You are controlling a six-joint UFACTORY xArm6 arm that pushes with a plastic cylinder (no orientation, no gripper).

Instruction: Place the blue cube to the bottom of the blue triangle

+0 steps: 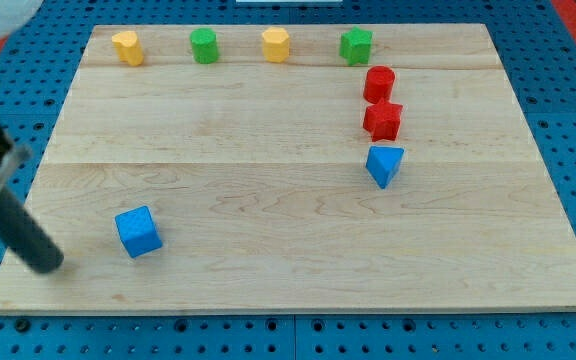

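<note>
My tip (48, 264) rests on the tabletop (268, 230) near the view's left edge, touching nothing, just left of the blue cube (138, 232). The blue triangle (384, 165) lies well apart to the right, below two red blocks (380, 101).

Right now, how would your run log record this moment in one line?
my tip left of blue cube, apart | blue triangle far right, below red blocks | cube not yet placed
</note>
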